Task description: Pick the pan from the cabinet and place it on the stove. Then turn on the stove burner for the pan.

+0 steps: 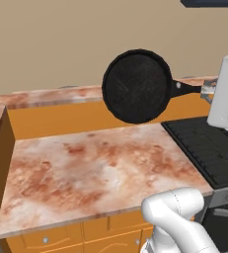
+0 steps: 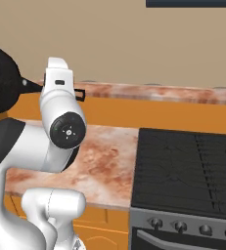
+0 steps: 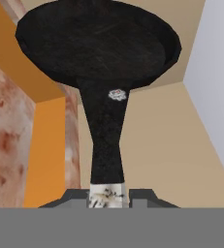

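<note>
The round black pan (image 1: 136,86) hangs in the air above the reddish marbled countertop, tilted with its inside facing the left base camera. Its long handle (image 1: 188,89) runs right into my gripper (image 1: 208,91), which is shut on the handle's end. In the hand view the pan (image 3: 98,43) fills the top and its handle (image 3: 105,145) comes down between my fingertips, where the gripper (image 3: 107,196) clamps it. From the right base view the pan (image 2: 1,80) sits at the far left, partly behind my arm. The stove (image 2: 188,168) lies to the right, with nothing on its grates.
The marbled countertop (image 1: 86,173) spreads under the pan, with an orange back panel (image 1: 61,118) and a raised ledge behind it. Stove knobs (image 2: 180,226) line the grey front edge. Low wooden drawers (image 1: 61,237) sit below the counter. My own arm (image 2: 60,122) blocks part of the right base view.
</note>
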You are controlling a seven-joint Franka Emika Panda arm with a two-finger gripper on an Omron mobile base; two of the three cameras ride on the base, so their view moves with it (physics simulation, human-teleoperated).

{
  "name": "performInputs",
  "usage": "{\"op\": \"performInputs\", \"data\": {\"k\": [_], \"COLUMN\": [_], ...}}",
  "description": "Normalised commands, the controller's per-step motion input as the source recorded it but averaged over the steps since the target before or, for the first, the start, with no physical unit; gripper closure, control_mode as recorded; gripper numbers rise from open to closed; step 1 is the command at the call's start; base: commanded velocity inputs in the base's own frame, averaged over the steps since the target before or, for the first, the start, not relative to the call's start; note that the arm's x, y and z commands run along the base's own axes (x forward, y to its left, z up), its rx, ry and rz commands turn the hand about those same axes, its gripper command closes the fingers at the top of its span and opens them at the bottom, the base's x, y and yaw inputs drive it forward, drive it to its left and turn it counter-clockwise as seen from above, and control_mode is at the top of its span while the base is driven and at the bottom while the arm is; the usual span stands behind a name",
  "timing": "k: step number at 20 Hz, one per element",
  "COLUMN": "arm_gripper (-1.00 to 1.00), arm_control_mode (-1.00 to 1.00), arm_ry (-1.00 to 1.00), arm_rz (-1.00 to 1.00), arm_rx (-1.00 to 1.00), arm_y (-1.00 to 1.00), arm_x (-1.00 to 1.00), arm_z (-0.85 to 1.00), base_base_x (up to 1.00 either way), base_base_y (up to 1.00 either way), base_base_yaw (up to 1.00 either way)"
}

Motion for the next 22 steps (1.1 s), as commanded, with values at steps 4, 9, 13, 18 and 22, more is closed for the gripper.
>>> {"op": "performInputs", "data": {"k": [4,9,13,18,22], "arm_gripper": [1.0,1.0,1.0,1.0,1.0], "arm_control_mode": [1.0,1.0,1.0,1.0,1.0], "arm_ry": [0.0,0.0,0.0,0.0,0.0], "arm_rz": [0.0,0.0,0.0,0.0,0.0], "arm_rx": [0.0,0.0,0.0,0.0,0.0], "arm_y": [0.0,0.0,0.0,0.0,0.0], "arm_x": [0.0,0.0,0.0,0.0,0.0], "arm_z": [0.0,0.0,0.0,0.0,0.0], "base_base_x": [0.27,0.14,0.03,0.06,0.15], "base_base_y": [0.02,0.0,0.02,0.11,0.1], "base_base_yaw": [0.0,0.0,0.0,0.0,0.0]}}
